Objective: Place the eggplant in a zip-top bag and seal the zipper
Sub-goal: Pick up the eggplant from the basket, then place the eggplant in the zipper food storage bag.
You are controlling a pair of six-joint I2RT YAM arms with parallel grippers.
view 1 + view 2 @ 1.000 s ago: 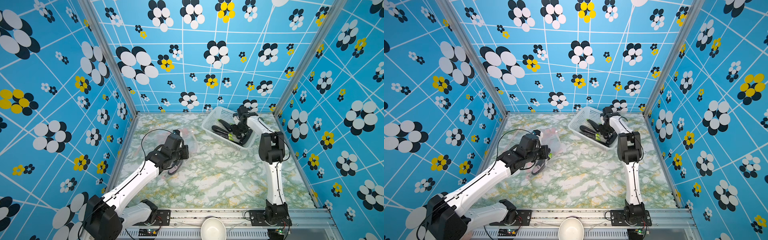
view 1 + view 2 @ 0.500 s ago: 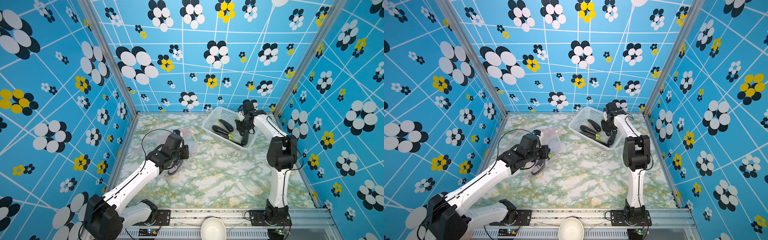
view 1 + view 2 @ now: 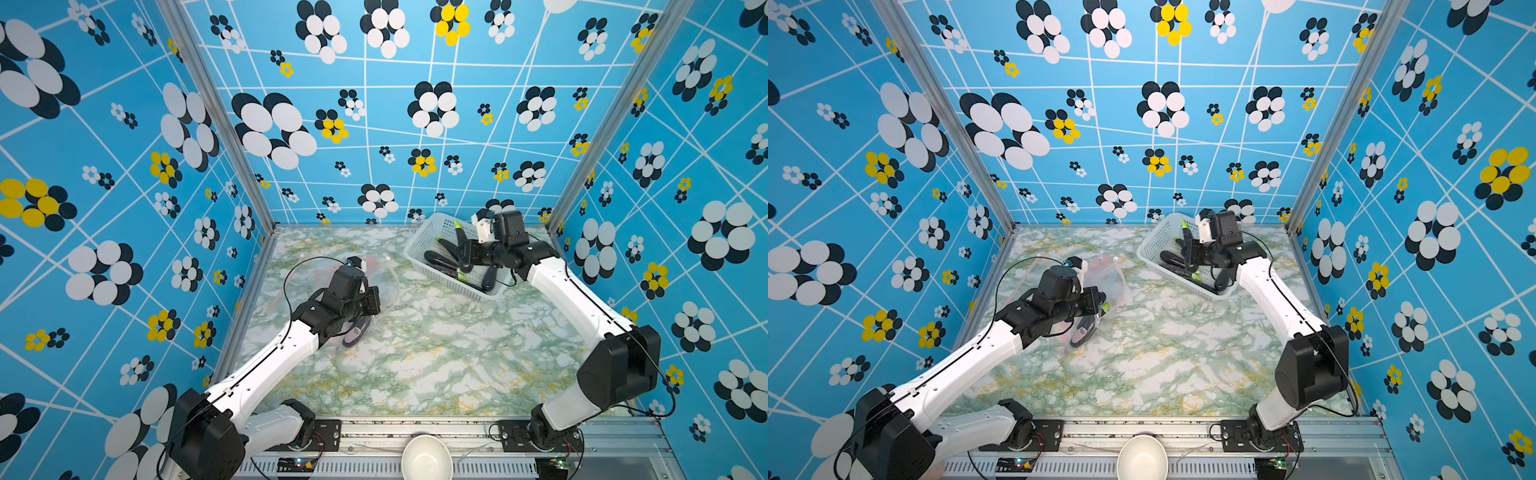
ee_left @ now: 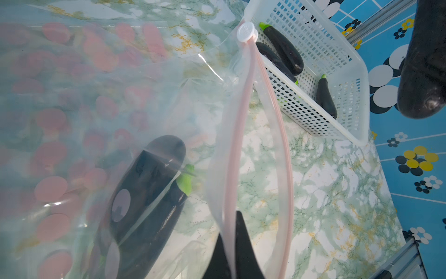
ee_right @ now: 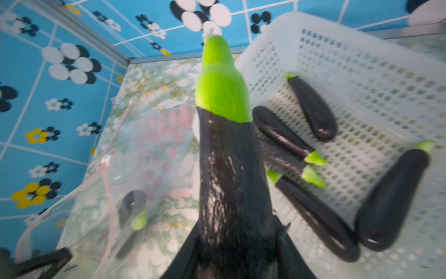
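My right gripper point(image 5: 237, 244) is clamped on the eggplant point(image 5: 226, 164) at its dark butt end. The green stem points away and it hangs over the basket point(image 5: 362, 60), ready, I judge, to go stem-first into the zip-top bag point(image 4: 96, 101). My left gripper point(image 4: 231, 244) pinches the bag's rim tight, probably to hold the mouth up. In the way are the basket wall, spare eggplants point(image 5: 313, 113), and another eggplant point(image 4: 147, 193) inside the bag near its narrow mouth
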